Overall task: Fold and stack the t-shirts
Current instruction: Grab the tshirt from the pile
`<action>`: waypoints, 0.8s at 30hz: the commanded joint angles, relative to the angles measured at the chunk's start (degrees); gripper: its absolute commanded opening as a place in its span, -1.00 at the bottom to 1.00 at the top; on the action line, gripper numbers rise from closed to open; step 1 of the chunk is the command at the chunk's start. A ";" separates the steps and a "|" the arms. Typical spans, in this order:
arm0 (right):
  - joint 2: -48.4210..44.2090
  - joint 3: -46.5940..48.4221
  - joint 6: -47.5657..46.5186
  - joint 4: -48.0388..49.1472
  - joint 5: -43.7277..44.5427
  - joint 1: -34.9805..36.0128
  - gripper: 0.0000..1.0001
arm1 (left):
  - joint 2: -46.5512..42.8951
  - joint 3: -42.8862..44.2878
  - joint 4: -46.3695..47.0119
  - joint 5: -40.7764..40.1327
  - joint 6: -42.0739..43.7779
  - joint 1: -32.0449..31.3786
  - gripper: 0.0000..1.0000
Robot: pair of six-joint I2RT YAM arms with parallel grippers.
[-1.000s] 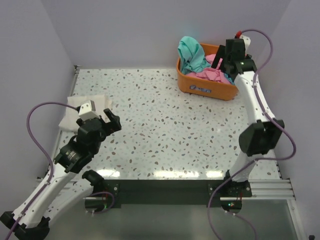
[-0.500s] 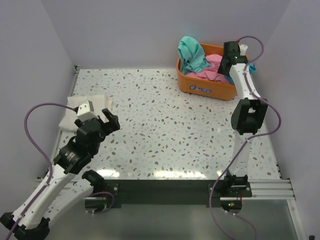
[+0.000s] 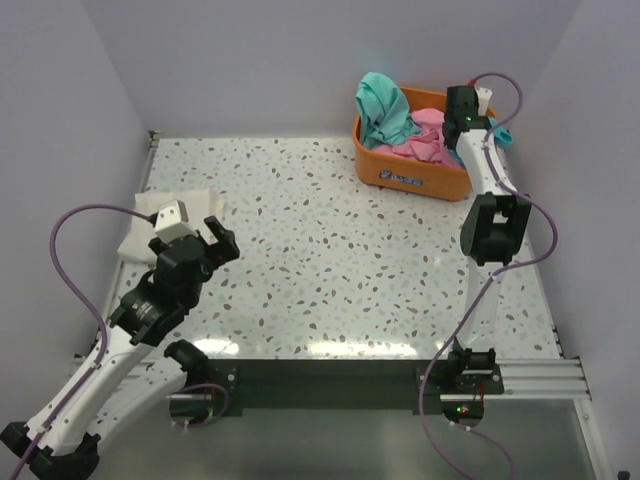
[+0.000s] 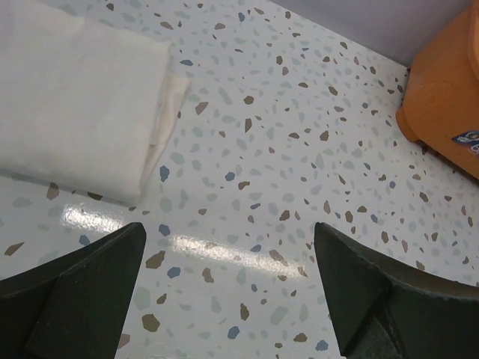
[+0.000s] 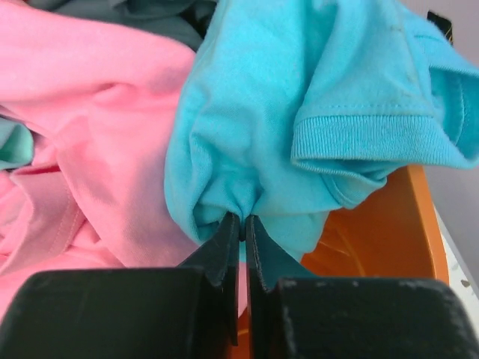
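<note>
Right pincer (image 5: 241,221) has snapped shut since a second ago, when it hung wide above the orange tub (image 3: 410,180). Its arm has since reached down into the tub, and the black jaws now nip a bunched fold of the turquoise t-shirt (image 5: 299,97), whose ribbed sleeve hem hangs over the tub's rim. Left pincer (image 4: 228,239) has not moved: it hovers wide apart and holds nothing above the speckled terrazzo table (image 4: 299,149), near the cream-white t-shirt (image 4: 67,97), which lies folded flat at the table's left edge.

A small blue-and-white sticker (image 3: 405,178) sits on the tub's front wall; its writing is too small to read.

The tub is smooth, hard plastic with rounded corners. In it the soft cotton lies crumpled: the pink t-shirt (image 5: 90,112) is pressed against the turquoise one, the dark grey t-shirt (image 5: 150,11) lies behind them, and a teal t-shirt (image 3: 385,105) is heaped over the far-left rim.
</note>
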 commanded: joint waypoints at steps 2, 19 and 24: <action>-6.40 2.39 -0.19 3.87 -0.83 -0.12 -1.00 | -0.59 1.36 1.42 -2.18 -0.74 0.12 1.00; -42.35 6.34 -7.73 7.21 -11.58 16.11 -1.00 | 0.02 0.48 2.74 1.69 -1.27 0.12 1.00; -47.98 4.60 -2.76 6.68 -25.24 24.13 -1.00 | -0.76 0.22 2.21 4.24 -2.50 0.12 1.00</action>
